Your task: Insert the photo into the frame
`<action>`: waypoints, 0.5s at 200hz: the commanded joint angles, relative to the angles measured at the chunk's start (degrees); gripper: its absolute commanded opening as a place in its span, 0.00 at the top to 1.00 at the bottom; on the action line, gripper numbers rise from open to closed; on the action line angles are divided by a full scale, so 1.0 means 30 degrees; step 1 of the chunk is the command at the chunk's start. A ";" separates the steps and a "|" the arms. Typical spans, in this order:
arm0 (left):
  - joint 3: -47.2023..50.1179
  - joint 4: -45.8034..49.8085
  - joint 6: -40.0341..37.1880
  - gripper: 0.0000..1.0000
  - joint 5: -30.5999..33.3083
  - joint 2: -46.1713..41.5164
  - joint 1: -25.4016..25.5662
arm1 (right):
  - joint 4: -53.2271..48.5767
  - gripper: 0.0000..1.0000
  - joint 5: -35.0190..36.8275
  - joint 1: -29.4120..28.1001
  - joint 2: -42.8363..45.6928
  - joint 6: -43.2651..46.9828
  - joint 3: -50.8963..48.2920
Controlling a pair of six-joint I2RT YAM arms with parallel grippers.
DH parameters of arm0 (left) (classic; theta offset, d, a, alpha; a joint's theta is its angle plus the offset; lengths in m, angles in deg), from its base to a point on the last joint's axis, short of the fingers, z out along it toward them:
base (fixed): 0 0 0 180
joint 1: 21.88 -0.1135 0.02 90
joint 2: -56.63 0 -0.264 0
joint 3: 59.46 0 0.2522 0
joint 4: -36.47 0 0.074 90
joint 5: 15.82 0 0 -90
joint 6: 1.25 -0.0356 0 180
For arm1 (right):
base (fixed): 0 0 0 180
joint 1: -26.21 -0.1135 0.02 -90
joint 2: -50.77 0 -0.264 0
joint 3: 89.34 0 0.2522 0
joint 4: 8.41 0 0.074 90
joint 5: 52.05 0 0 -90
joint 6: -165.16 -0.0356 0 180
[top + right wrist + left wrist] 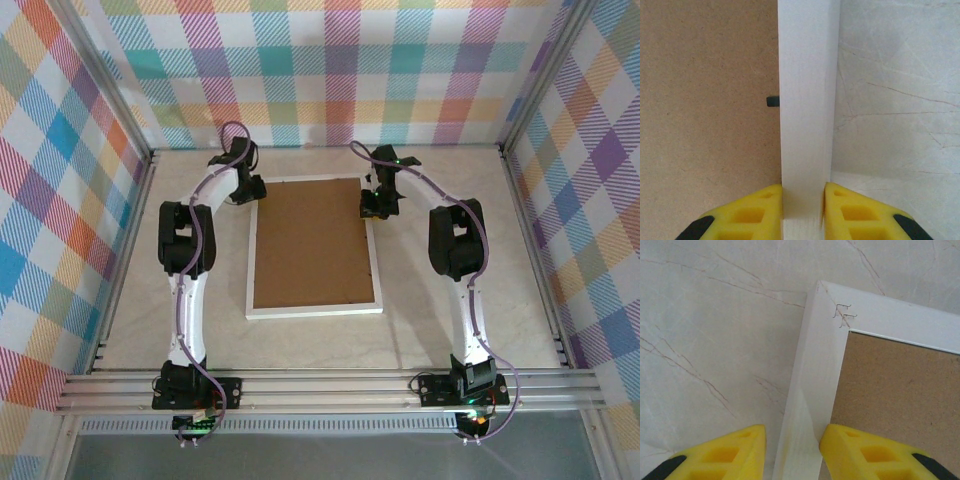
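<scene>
On the left, the left pincer (pixel 793 429) is set astride the frame (pixel 313 312) at its far-left corner rail, half spread. Whether it's actually biting can't be told, since a sliver of gap seems to be there on the outer side. If just 1 side is gripped properly, the frame could get twisted or dragged crooked across the tabletop (pixel 450 340).

The frame is laid face down mid-tabletop with the brown backing board (pixel 312 245) seated inside. Whether the photo is under it can't be told. If it's tipped, the board could slide out, as only a few small black tabs are seen holding it.

On the right, the right pincer (pixel 803 187) is pinched onto the right rail, pads flush on both sides. Bare tabletop is found on both flanks and the near side. Less room is had by the back wall.
</scene>
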 commanded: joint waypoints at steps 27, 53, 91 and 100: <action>0.0391 0.3719 -0.0178 0.62 -0.2893 0.3133 0.2516 | 0.0108 0.77 -0.1532 -0.1022 -0.1457 -0.0444 0.0692; 0.0335 0.3691 -0.0124 0.62 -0.2923 0.3263 0.2665 | 0.0021 0.77 -0.1432 -0.1059 -0.1505 -0.0516 0.0786; -0.0839 0.4154 -0.0207 0.62 -0.2922 0.2940 0.2471 | -0.0411 0.77 -0.0160 -0.0890 -0.1196 -0.0634 0.0608; -0.1211 0.4218 -0.0184 0.62 -0.2945 0.2664 0.2280 | -0.0417 0.77 0.0066 -0.0727 -0.0995 -0.0756 0.0392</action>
